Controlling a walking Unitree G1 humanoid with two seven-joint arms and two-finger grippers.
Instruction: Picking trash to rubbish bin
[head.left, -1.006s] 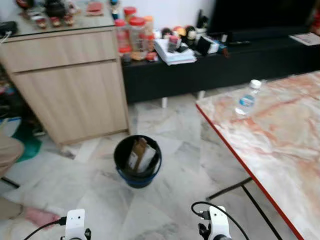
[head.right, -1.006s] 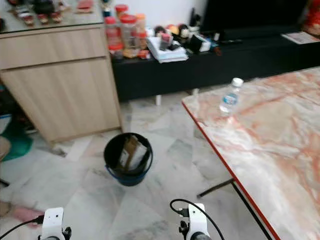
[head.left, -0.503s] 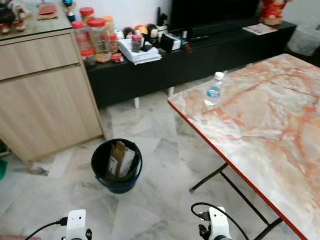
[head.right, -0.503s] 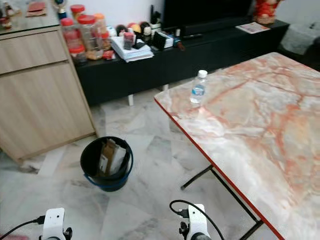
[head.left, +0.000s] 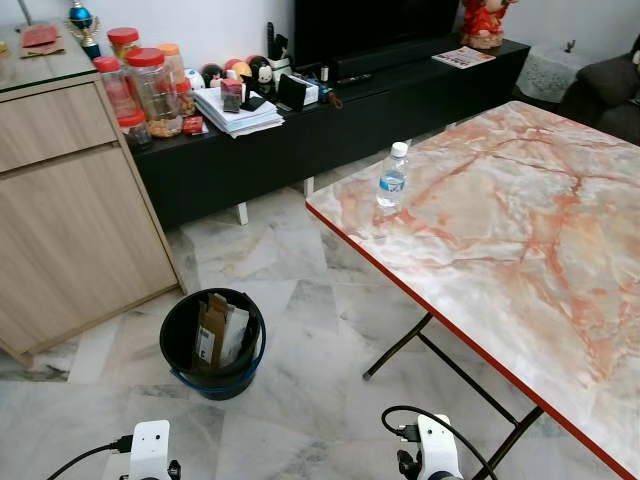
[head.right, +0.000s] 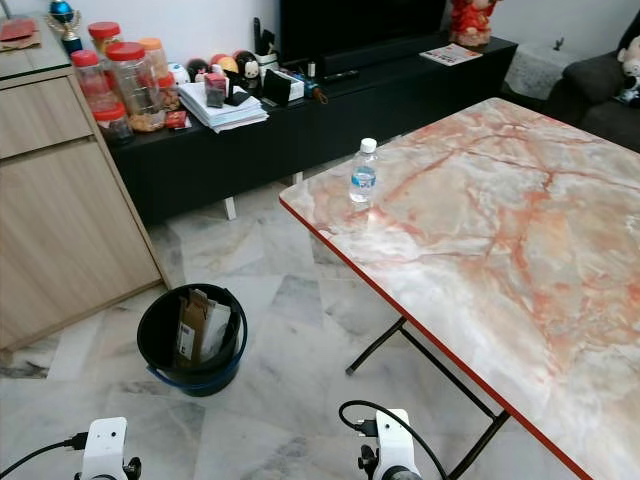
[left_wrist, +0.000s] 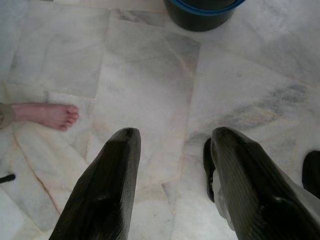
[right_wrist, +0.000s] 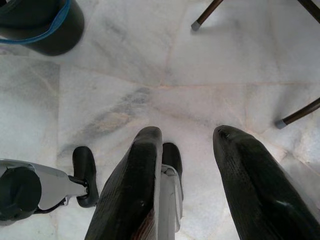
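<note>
My head cameras look forward and down from standing height; my wrist cameras face the floor (left_wrist: 150, 75) closely. All share the bin (head.left: 212, 343).

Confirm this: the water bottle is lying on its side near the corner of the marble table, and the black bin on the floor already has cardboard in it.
Not quite. The left eye view shows the water bottle standing upright, cap on top, not lying down. The rest holds: it is near the corner of the marble table, and the black bin on the floor holds cardboard.
</note>
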